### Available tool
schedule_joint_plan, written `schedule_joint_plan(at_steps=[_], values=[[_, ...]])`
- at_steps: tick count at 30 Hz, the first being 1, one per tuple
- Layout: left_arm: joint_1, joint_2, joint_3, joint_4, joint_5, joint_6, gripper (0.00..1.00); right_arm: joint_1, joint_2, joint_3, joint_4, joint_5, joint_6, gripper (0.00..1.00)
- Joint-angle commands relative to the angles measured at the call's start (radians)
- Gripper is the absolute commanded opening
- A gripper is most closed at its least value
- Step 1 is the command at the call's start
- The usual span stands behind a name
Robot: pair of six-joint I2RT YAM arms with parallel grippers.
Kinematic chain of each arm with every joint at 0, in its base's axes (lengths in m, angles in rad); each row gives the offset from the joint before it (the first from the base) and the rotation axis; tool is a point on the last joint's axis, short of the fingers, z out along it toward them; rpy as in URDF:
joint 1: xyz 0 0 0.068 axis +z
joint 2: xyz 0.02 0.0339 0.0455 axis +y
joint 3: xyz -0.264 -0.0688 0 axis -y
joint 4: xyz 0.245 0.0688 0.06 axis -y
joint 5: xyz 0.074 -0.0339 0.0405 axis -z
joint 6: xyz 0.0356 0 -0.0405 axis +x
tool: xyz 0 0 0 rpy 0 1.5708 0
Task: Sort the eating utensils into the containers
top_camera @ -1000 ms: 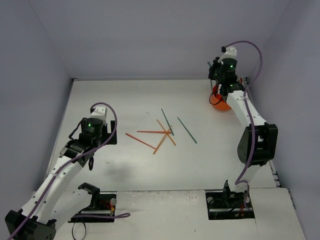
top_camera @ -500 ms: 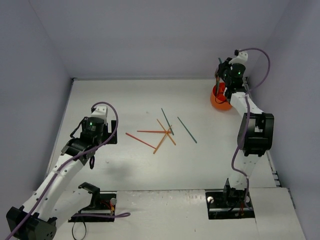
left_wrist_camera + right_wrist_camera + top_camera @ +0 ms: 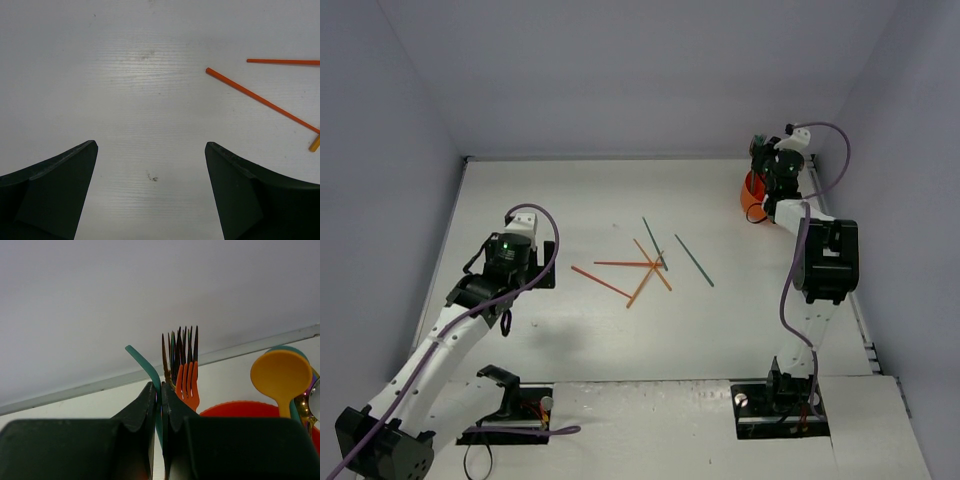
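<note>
**Orange holder at the far right corner, right gripper above it**

We see the orange holder at the far right corner of the table, with forks and a yellow spoon standing upright in it. The right gripper is just above its rim, fingers pressed together on a teal utensil. Loose orange and teal sticks lie crossed at mid-table. The left gripper hovers near them, fingers wide apart, and an orange stick lies ahead to its right.

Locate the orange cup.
Top view: the cup sits in the far-right corner of the table, by the right gripper, well right of the loose sticks.
</note>
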Motion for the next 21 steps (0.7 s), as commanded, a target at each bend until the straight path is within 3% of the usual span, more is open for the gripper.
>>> schedule_joint_plan(at_steps=[1, 14, 18, 21], values=[[0.004, 0.008, 0.020, 0.047, -0.001, 0.011, 0.87, -0.002, -0.066, -0.047, 0.159, 0.036, 0.004, 0.03], [0.004, -0.007, 0.022, 0.047, 0.009, 0.008, 0.87, 0.001, -0.225, -0.143, 0.098, 0.051, -0.037, 0.34], [0.004, -0.016, 0.025, 0.047, 0.009, 0.006, 0.87, 0.017, -0.343, -0.122, -0.035, 0.038, -0.099, 0.37], [0.004, -0.024, 0.024, 0.048, 0.006, 0.005, 0.87, 0.044, -0.414, -0.029, -0.362, -0.003, -0.155, 0.39]])
